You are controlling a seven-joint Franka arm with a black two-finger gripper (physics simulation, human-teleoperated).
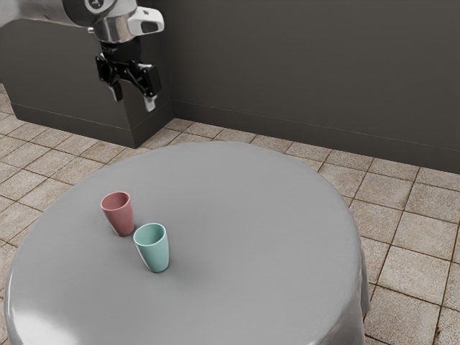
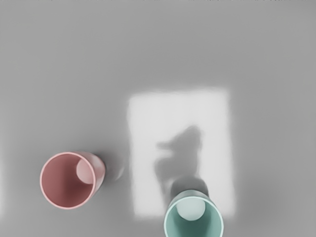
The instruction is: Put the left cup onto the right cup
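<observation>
Staging step: pre-grasp. Nothing is picked up yet, so I judge the task is at its start. The next move calls for descending on the pink cup, lining up the fingers across its wall or rim, then closing. The clearance is tight because the teal cup stands so close.
Desk: round with a grey cover. It carries the teal cup and its neighbour.
Arm: enters from the exterior view's upper left with the wrist pointing down. It sits high above and behind the teal cup, well apart from it.
End effector: fingers apart, nothing between them, tips down. It hangs far above the teal cup, offset toward the exterior view's left.
Pink cup: the left cup, the one to move. It stands upright on the desk, mouth up and empty. It is just beside the teal cup, on the exterior view's left and slightly farther back, with a gap between them.
Teal cup: the right cup, the target. It stands upright on the desk, mouth up and empty.
Risk: I judge a finger coming down between the cups could knock the teal cup over. Approaching from the pink cup's far side looks safer.
</observation>
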